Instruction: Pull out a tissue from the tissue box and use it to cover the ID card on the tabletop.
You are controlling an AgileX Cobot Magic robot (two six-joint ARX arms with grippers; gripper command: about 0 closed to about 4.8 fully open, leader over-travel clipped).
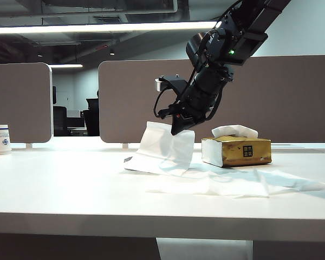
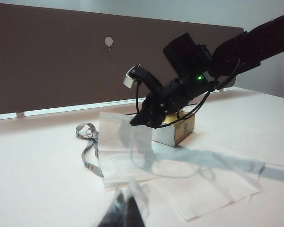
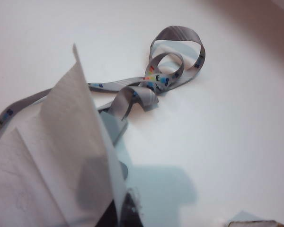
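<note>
Right gripper [image 1: 180, 129] pinches the tissue [image 1: 165, 149] by its top edge, sheet hanging below onto the tabletop [image 1: 70, 189], ID card hidden beneath, lanyard [image 2: 87, 142] poking out; lower flat before release; left gripper [image 2: 125, 213] above the table, idle, closed and empty.

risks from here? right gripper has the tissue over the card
1. The right gripper pinches only the top edge of the tissue; released now, it may flop off-target.
2. The ID card is not clearly visible, so coverage is unverified.
3. The grey lanyard trails beyond the tissue and will likely stay exposed.
</note>
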